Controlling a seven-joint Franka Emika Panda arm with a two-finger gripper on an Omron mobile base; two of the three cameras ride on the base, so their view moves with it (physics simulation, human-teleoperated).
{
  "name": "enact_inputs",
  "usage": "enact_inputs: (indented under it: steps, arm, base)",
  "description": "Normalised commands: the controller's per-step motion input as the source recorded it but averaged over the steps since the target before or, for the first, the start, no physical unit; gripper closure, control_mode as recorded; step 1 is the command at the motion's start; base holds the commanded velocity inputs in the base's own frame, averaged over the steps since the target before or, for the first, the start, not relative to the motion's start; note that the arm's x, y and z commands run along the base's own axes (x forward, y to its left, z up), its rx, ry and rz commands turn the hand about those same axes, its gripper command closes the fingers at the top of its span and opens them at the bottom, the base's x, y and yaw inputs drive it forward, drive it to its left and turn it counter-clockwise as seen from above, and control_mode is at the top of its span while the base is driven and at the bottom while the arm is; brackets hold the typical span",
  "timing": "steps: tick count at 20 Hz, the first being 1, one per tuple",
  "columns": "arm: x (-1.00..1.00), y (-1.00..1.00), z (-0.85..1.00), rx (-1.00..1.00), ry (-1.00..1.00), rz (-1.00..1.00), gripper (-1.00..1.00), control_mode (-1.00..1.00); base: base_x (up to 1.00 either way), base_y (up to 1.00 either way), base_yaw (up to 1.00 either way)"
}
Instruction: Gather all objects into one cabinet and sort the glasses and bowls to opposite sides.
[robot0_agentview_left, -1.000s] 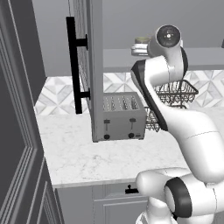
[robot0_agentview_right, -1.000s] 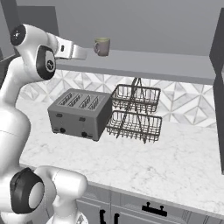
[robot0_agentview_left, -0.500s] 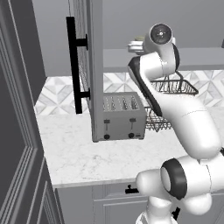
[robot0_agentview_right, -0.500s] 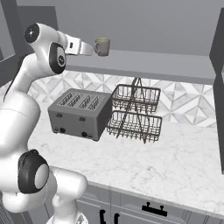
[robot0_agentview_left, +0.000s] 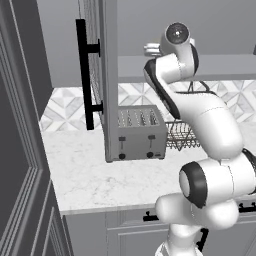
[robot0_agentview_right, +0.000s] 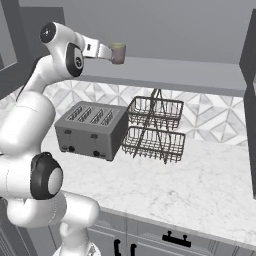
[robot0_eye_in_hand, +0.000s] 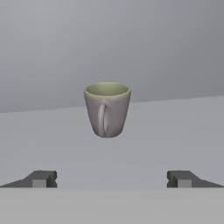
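Hand view: grey handled mug (robot0_eye_in_hand: 107, 109) stands upright on the cabinet shelf (robot0_eye_in_hand: 144, 144), dead ahead, handle turned toward the camera; gripper (robot0_eye_in_hand: 111, 179) fingers spread wide apart, nothing between them, mug well clear of the tips.

Right base view: gripper (robot0_agentview_right: 111, 52) level with the shelf (robot0_agentview_right: 190, 75), mug (robot0_agentview_right: 119, 53) just beyond it, above the toaster (robot0_agentview_right: 91, 129) and wire rack (robot0_agentview_right: 154, 128).

Left base view: arm reaches past the open cabinet door (robot0_agentview_left: 97, 80).

Advice: advance straight, keep the mug centred, close on the body, not the handle.
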Motion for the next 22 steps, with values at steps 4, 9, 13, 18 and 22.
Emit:
enact_inputs:
  steps: [4, 9, 13, 18, 22]
  arm:
    - [0.11, 0.00, 0.00, 0.00, 0.01, -0.01, -1.00, -1.00]
    - [0.04, -0.02, 0.00, 0.00, 0.00, -0.04, -1.00, -1.00]
    - [0.09, -0.06, 0.00, 0.00, -0.01, -0.10, -1.00, -1.00]
    - [0.14, -0.01, 0.00, 0.00, 0.00, 0.00, -1.00, -1.00]
    - [0.37, -0.17, 0.00, 0.00, 0.00, 0.00, -1.00, -1.00]
  base:
    - [0.00, 0.00, 0.00]
    - [0.00, 0.00, 0.00]
    - [0.00, 0.00, 0.00]
    - [0.00, 0.00, 0.00]
    - [0.00, 0.00, 0.00]
